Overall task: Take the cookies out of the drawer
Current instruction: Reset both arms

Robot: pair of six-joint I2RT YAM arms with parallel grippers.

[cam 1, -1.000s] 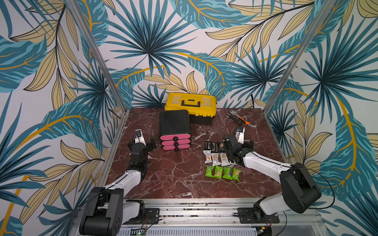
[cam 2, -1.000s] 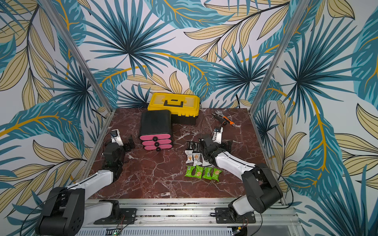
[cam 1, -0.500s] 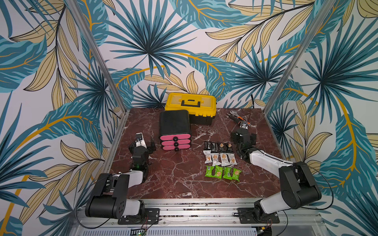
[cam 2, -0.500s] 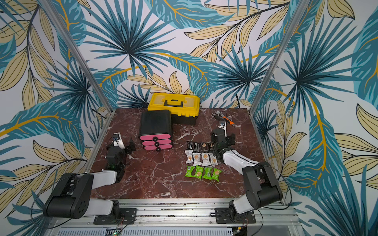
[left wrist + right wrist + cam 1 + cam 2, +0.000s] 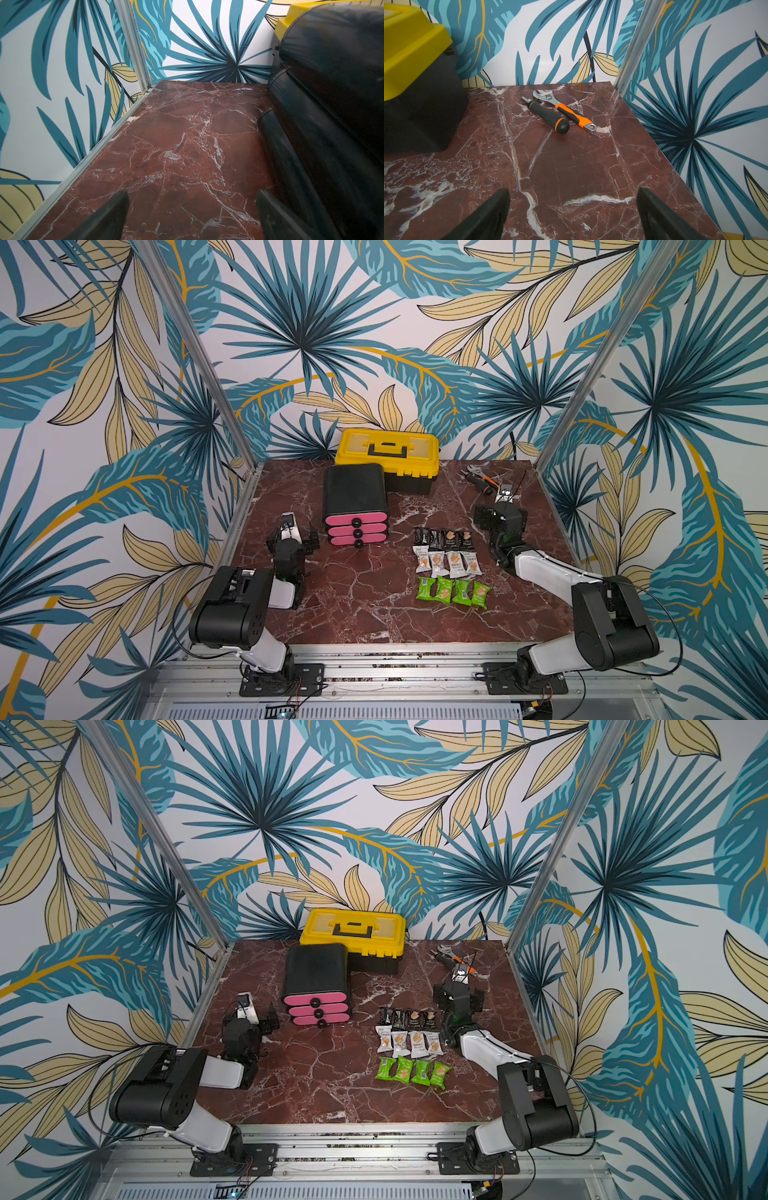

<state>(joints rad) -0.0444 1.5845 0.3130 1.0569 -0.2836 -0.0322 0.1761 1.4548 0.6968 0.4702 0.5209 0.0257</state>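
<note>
The cookies lie on the marble table in three rows in both top views, each of several packets: black (image 5: 444,538) (image 5: 409,1018), white (image 5: 446,563) (image 5: 409,1042) and green (image 5: 453,592) (image 5: 413,1071). The black drawer unit (image 5: 356,526) (image 5: 318,1006) stands left of them with all three pink drawers pushed in; its dark side (image 5: 332,104) fills one edge of the left wrist view. My left gripper (image 5: 296,537) (image 5: 191,197) rests open just left of the unit. My right gripper (image 5: 500,517) (image 5: 573,193) is open and empty, right of the black row.
A yellow toolbox (image 5: 387,452) (image 5: 415,62) stands behind the drawer unit. A black screwdriver (image 5: 548,115) and an orange-handled wrench (image 5: 566,110) lie at the back right corner (image 5: 480,481). Patterned walls and metal posts close in the table.
My right gripper has drawn away from the cookie rows, to the right and slightly back. The left arm has folded back toward its base. The packets and drawers have not moved.
</note>
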